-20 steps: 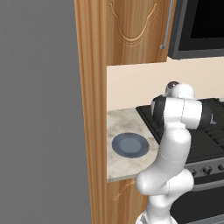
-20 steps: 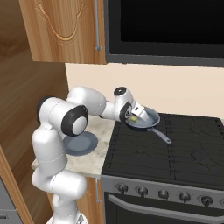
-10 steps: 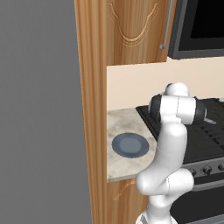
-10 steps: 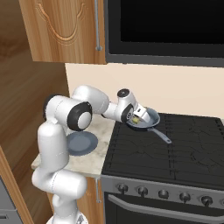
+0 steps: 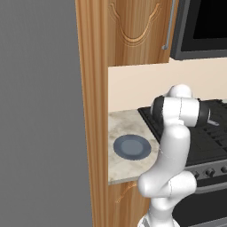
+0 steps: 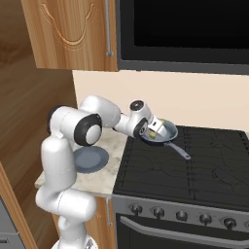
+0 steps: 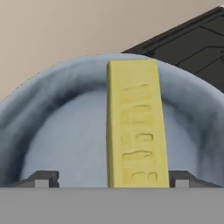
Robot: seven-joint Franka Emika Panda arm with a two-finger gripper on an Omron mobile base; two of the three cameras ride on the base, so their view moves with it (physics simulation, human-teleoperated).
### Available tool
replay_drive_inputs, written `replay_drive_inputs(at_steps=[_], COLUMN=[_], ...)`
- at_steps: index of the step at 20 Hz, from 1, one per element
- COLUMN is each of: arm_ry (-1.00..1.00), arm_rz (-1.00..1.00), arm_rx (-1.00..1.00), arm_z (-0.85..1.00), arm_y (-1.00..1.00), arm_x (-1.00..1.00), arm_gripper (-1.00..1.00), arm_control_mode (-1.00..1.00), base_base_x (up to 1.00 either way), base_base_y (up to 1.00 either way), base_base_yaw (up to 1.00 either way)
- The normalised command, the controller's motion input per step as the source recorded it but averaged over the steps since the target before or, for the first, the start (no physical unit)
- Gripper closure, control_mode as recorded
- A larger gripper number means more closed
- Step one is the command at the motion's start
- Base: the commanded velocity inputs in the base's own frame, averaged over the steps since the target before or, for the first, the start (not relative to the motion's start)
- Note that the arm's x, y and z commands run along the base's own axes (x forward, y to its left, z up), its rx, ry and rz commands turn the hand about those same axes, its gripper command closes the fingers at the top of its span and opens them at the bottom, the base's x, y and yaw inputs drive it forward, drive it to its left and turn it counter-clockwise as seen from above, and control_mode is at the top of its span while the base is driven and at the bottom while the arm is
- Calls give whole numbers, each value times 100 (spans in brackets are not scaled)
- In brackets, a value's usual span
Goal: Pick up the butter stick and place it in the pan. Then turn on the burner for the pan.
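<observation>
The butter stick [image 7: 136, 127], a pale-yellow bar, lies in the grey-blue pan [image 7: 65, 131] and reaches from between my fingertips up to the far rim. My gripper [image 7: 113, 177] is open, its tips spread wide on either side of the stick's near end, with a clear gap on the left. From the right base view, the gripper [image 6: 153, 131] hangs just over the pan [image 6: 165, 131], which sits on the back-left burner [image 6: 146, 151] of the black cooktop. The pan's thin handle [image 6: 179, 151] points toward the front right.
A flat grey-blue plate [image 6: 90, 158] [image 5: 131, 146] lies on the marble counter left of the cooktop. A row of knobs [image 6: 180, 215] lines the stove front. A wooden cabinet [image 5: 124, 31] and a microwave [image 6: 185, 29] hang above, and the beige wall is right behind the pan.
The jaws have gone from shut to wide open, letting go of the butter stick in the pan. The hand barely moved over the pan.
</observation>
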Motion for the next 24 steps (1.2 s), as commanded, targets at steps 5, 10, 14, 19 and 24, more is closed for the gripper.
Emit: replay_drive_inputs(at_steps=[5, 10, 14, 19, 24], arm_ry=[-18, -12, -12, -20, -19], arm_rz=[0, 0, 0, 0, 0], arm_rx=[0, 0, 0, 0, 0], arm_z=[15, 20, 30, 50, 54], arm_y=[1, 1, 0, 0, 0], arm_x=[-33, -7, -14, -61, -78], arm_gripper=[-100, -100, -100, -100, -100], arm_control_mode=[-100, -100, -100, -100, -100], base_base_x=[0, 0, 0, 0, 0], base_base_y=[0, 0, 0, 0, 0], base_base_yaw=[0, 0, 0, 0, 0])
